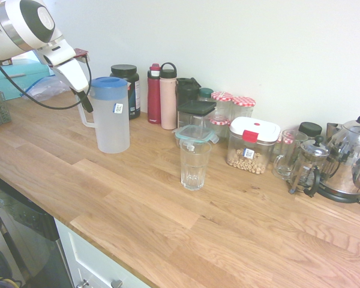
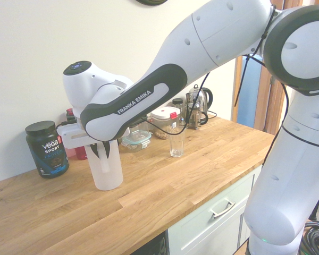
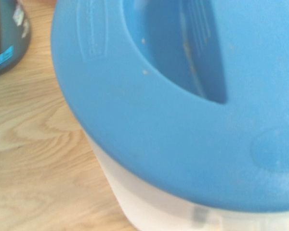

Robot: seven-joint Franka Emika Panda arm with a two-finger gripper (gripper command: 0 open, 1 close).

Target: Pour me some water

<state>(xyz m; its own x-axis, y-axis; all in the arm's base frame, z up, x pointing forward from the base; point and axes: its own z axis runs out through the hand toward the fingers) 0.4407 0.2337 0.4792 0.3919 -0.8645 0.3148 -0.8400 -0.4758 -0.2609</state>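
The pitcher (image 1: 111, 115), a frosted white jug with a blue lid (image 3: 183, 96), stands upright on the wooden counter (image 1: 138, 198), well to one side of the empty drinking glass (image 1: 194, 164) that waits in front of the row of jars and bottles along the wall. The gripper (image 1: 84, 103) is at the pitcher's handle (image 1: 83, 114), on the side away from the glass, and its fingers look clamped on that handle, so the grasp seems made. The jug's base appears to rest on the wood in both outside views, so I judge that lifting has barely begun, if at all. What is left is nearly the whole job: raise the jug, carry it across to the glass, tip the spout over the rim, pour, and set the jug back. The glass holds no water that I can see, and how much is in the jug cannot be told through its cloudy wall. As for writing, the arm (image 2: 165, 90) carries "FRANKA EMIKA" in white on its dark band, and the black tub (image 2: 47, 148) beside the pitcher reads "Vega SPORT". The lid has raised lettering in the wrist view, too blurred to read, and a small sticker (image 1: 118, 108) on the jug's wall is likewise illegible.
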